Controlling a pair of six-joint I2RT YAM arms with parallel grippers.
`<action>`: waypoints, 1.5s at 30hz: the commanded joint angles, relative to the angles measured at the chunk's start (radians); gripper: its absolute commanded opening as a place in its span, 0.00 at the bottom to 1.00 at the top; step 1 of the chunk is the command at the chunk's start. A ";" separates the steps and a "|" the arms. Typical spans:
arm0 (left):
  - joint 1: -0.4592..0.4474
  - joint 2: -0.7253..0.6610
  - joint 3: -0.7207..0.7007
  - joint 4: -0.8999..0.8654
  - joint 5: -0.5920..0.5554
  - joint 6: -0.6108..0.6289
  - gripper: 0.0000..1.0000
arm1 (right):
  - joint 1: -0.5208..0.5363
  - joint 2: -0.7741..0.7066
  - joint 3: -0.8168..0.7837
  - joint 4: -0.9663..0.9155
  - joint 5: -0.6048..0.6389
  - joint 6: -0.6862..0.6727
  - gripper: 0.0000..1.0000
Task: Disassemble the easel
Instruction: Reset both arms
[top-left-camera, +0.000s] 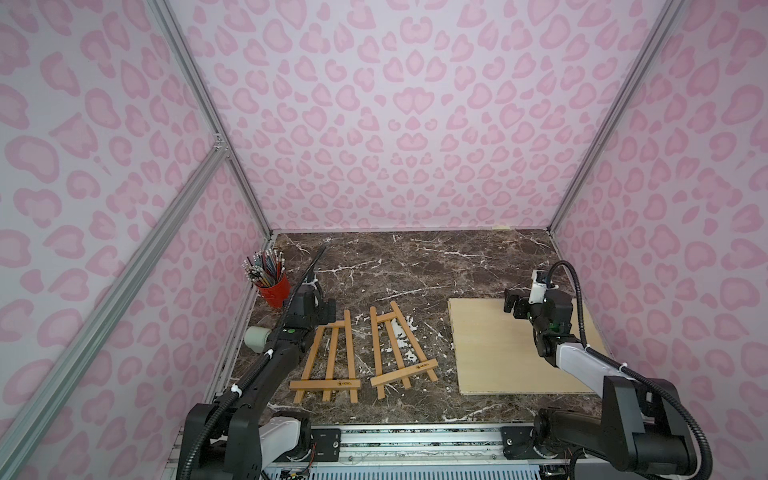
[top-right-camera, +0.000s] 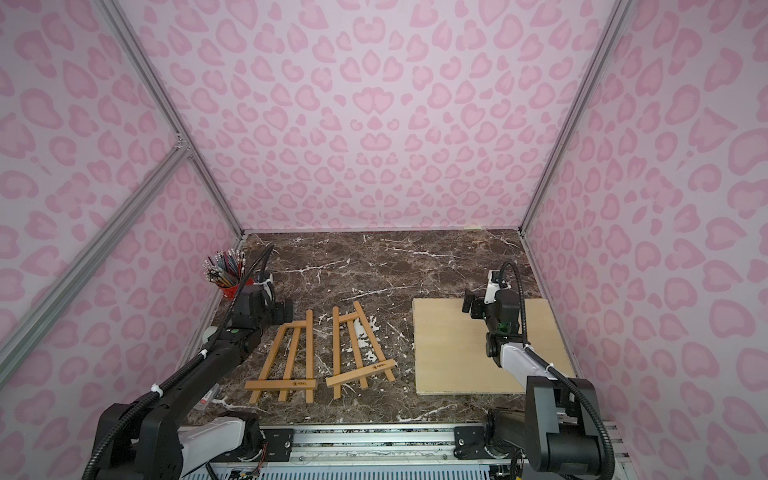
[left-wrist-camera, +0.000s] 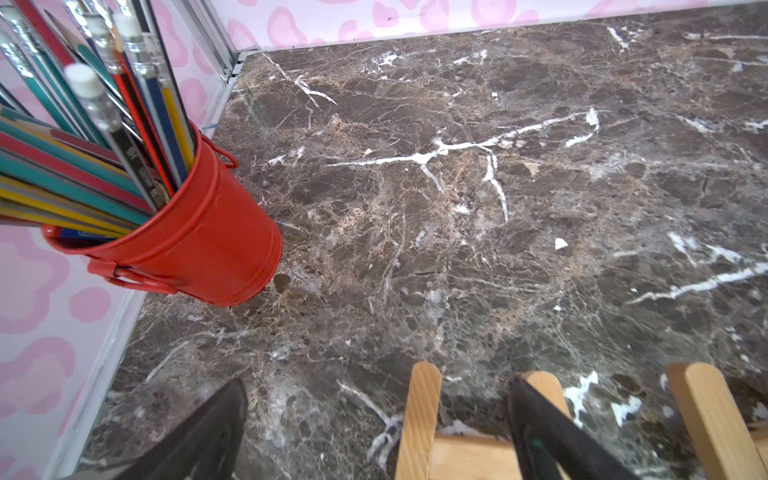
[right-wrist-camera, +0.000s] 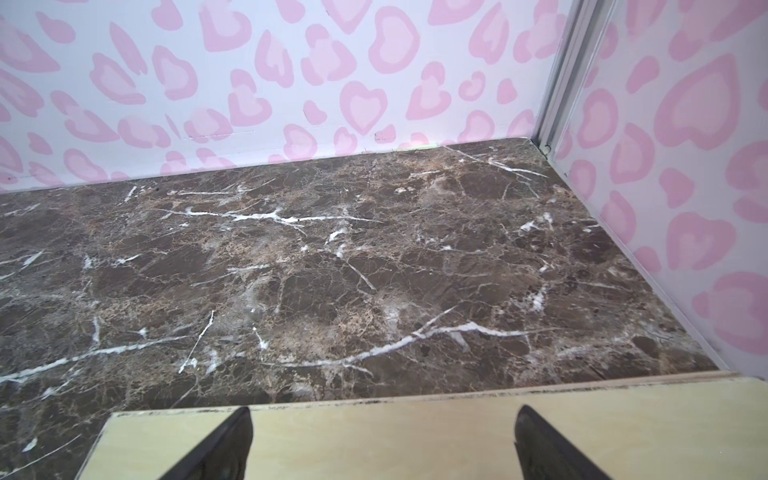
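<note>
Easel frames lie flat on the marble desk (top-left-camera: 415, 266) (top-right-camera: 374, 266) in both top views, side by side and apart. You have the nearer frame (top-left-camera: 401, 347) (top-right-camera: 359, 351) close to the plywood board (top-left-camera: 490, 353) (top-right-camera: 449, 353) without touching it. It is angled so its narrow top lies farther from the board than its ledge does. The farther frame (top-left-camera: 328, 357) (top-right-camera: 286, 359) lies on the nearer frame's other side from the board. Your left hand (top-left-camera: 329, 311) (top-right-camera: 284, 311) hangs at that farther frame's narrow top end; from up here you cannot tell how its fingers stand. Your right hand (top-left-camera: 511, 303) (top-right-camera: 471, 305) hangs over the board's back edge, about midway along it. A red bucket (top-left-camera: 275, 291) (top-right-camera: 232, 289) of pencils (top-left-camera: 266, 266) (top-right-camera: 224, 266) stands well away from the board, past both frames, by the side wall.

In the left wrist view, the left hand (left-wrist-camera: 378, 384) has its fingers (left-wrist-camera: 208, 436) spread wide, clamped on nothing. One slat tip of the farther frame (left-wrist-camera: 419, 415) sits in the gap between them. One finger crosses in front of the next slat tip, and you cannot tell whether it touches the wood. The red bucket (left-wrist-camera: 199, 241) stands just ahead, packed with pencils (left-wrist-camera: 83, 137).

In the right wrist view, the right hand (right-wrist-camera: 384, 415) holds its fingers (right-wrist-camera: 232, 444) wide apart with nothing between them, above the board (right-wrist-camera: 623, 428) at its back edge. From the board the desk (right-wrist-camera: 332, 270) runs on to the pink-patterned wall (right-wrist-camera: 291, 83).
</note>
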 joint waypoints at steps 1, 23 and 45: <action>0.013 0.021 -0.029 0.200 0.026 0.034 1.00 | 0.000 0.033 -0.042 0.237 0.025 -0.050 0.99; 0.016 0.346 -0.177 0.800 0.042 0.070 0.99 | -0.005 0.112 -0.115 0.462 -0.056 -0.084 0.99; 0.015 0.385 -0.160 0.804 0.025 0.061 0.99 | 0.026 0.245 -0.176 0.716 -0.035 -0.080 0.99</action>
